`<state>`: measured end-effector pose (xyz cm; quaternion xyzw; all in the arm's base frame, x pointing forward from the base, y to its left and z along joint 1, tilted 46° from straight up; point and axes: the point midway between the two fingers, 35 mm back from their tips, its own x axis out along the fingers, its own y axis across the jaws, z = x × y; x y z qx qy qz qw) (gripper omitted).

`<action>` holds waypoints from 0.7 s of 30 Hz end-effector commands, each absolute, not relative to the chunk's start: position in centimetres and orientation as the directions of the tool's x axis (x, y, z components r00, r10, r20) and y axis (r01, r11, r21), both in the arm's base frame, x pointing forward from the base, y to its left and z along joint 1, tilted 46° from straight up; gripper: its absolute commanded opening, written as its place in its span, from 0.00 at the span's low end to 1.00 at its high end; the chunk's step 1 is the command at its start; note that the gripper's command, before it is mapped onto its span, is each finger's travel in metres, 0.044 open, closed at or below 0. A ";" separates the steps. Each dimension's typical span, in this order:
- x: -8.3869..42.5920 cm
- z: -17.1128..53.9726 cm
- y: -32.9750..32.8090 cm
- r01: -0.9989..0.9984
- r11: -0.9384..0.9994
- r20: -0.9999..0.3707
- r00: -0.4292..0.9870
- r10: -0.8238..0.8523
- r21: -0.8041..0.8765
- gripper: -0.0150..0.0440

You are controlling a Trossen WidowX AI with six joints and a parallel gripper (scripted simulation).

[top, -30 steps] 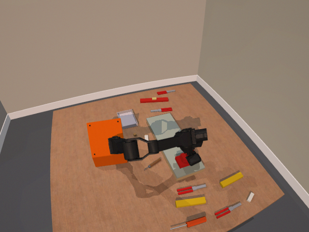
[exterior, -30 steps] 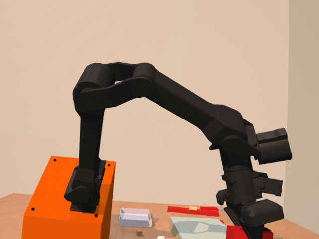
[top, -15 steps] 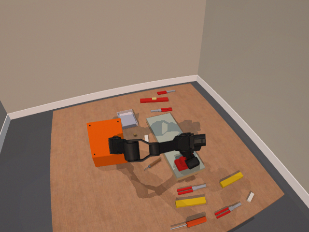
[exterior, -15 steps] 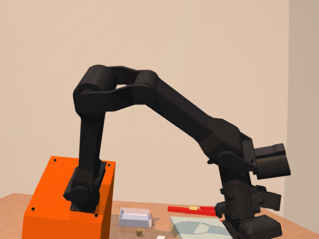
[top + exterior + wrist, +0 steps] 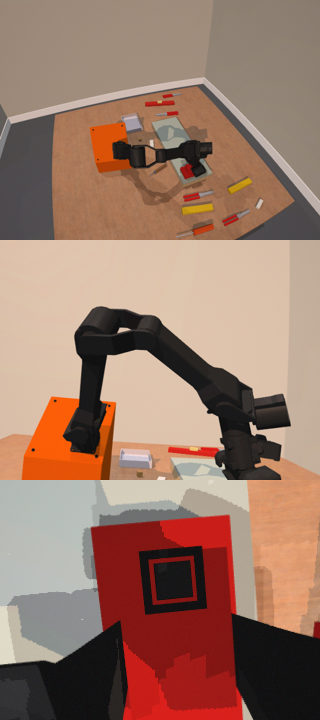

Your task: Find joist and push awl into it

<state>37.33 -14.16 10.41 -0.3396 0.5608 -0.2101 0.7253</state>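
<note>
My gripper (image 5: 191, 167) (image 5: 170, 622) is shut on the red stud finder (image 5: 186, 171) (image 5: 175, 640), one finger on each side. The stud finder is over the near right end of the pale floor panel (image 5: 170, 144) (image 5: 184, 467) (image 5: 45, 540). Whether it touches the panel is hard to tell. Its square window in the wrist view is dark, with no lit mark. The awl (image 5: 160, 168), with a brown handle, lies on the table between the orange base and the panel. The tray (image 5: 134, 129) (image 5: 134, 463) stands empty beyond the orange base. No hole shows on the visible panel.
The orange base block (image 5: 111, 143) (image 5: 56, 426) carries the arm. A small brown cube (image 5: 139, 139) (image 5: 139, 473) and a white block (image 5: 151, 143) lie near the panel. Red-handled tools, yellow bars (image 5: 197, 208) (image 5: 239, 185), a screwdriver (image 5: 203, 229) and a red level (image 5: 165, 103) lie around.
</note>
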 end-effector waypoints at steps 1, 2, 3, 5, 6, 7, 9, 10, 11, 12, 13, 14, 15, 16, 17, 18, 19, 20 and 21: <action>37.3 10.0 -13.9 -0.089 0.683 -0.675 0.287 -0.680 -0.725 0.25; 37.3 9.8 -13.7 -0.089 0.683 -0.675 0.287 -0.680 -0.725 0.25; 37.3 9.5 -13.4 -0.089 0.683 -0.675 0.286 -0.680 -0.725 0.25; 37.2 9.0 -13.0 -0.089 0.683 -0.676 0.286 -0.679 -0.725 0.25; 37.2 8.8 -12.8 -0.089 0.683 -0.676 0.286 -0.679 -0.725 0.25; 37.2 8.5 -12.5 -0.089 0.683 -0.676 0.286 -0.679 -0.725 0.25; 37.1 8.1 -12.1 -0.089 0.684 -0.676 0.286 -0.679 -0.724 0.25; 37.1 7.8 -11.9 -0.089 0.684 -0.676 0.286 -0.679 -0.724 0.25; 37.0 7.6 -11.6 -0.089 0.684 -0.676 0.286 -0.679 -0.724 0.25; 37.0 7.3 -11.4 -0.089 0.684 -0.676 0.286 -0.679 -0.724 0.25; 37.0 7.1 -11.2 -0.089 0.684 -0.677 0.286 -0.679 -0.724 0.25; 37.0 6.9 -11.0 -0.089 0.684 -0.677 0.286 -0.678 -0.724 0.25; 36.9 6.6 -10.8 -0.089 0.684 -0.677 0.286 -0.678 -0.724 0.25; 36.9 6.4 -10.5 -0.089 0.684 -0.677 0.286 -0.678 -0.724 0.25; 36.9 6.1 -10.3 -0.089 0.685 -0.677 0.286 -0.678 -0.723 0.25; 36.8 5.9 -10.1 -0.090 0.685 -0.677 0.286 -0.678 -0.723 0.25; 36.8 5.7 -9.9 -0.090 0.685 -0.677 0.286 -0.678 -0.723 0.25; 36.8 5.4 -9.6 -0.090 0.685 -0.677 0.286 -0.678 -0.723 0.25; 36.7 5.2 -9.4 -0.090 0.685 -0.678 0.286 -0.678 -0.723 0.25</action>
